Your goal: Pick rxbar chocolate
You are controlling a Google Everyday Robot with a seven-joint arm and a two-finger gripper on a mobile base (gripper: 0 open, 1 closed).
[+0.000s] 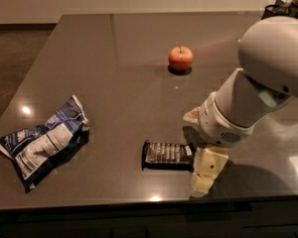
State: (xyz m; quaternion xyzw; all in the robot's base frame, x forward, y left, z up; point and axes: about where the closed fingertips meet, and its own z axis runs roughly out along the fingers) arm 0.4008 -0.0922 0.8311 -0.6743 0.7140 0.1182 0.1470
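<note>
The gripper [195, 150] is low over the front right part of the table [114, 58]. Its two cream fingers [207, 170] are wide apart & nothing is held btw them. One finger points down close to the table's front edge, just right of the rxbar chocolate [168, 155]. The other finger peeks out from behind the fat white wrist, a bit farther back on the table. The bar's right end sits about in line w/ the gap btw the two fingers. Can't tell if the near finger touches the bar or the table top.

The rxbar chocolate lies flat near the front edge, a bit right of the middle. It's a small black wrapper w/ rows of white text, long side going left to right.

The big white arm [248, 103] comes in from the top right & bends down to the gripper. Its dark shadow falls on the table to the right of the near finger.

Farther back, well apart from the bar, a red apple [181, 58] stands upright w/ its stem up.

Way over on the left, near the front left corner, a blue & white chip bag [42, 143] lies crumpled on its side. It's well apart from the bar & the gripper.

The table is dark grey & shiny, w/ small bright spots of light on it.
</note>
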